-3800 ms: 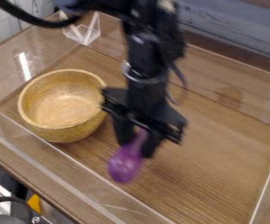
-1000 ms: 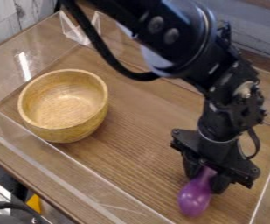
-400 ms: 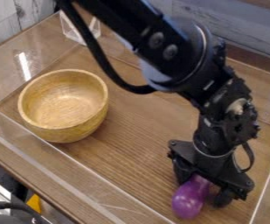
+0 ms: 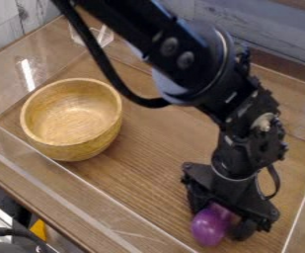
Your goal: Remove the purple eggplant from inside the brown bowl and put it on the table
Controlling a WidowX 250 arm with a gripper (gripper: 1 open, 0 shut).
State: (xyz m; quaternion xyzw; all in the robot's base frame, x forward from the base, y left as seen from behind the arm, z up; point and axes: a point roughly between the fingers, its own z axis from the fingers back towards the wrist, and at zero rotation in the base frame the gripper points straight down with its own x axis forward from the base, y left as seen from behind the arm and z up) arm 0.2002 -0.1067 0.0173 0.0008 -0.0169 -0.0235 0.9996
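The purple eggplant lies on the table near the front right, close to the clear front wall. My gripper stands directly over it, pointing down, jaws open and straddling its upper end; only the lower purple part shows. The brown bowl sits at the left of the table, upright and empty, well apart from the gripper.
Low clear acrylic walls border the table at the front and left. My black arm reaches in from the upper left across the table's middle. A small clear bracket stands at the back left.
The gripper has opened from shut on the eggplant. The eggplant has settled slightly lower and to the left on the table, and the arm has shifted a little left.
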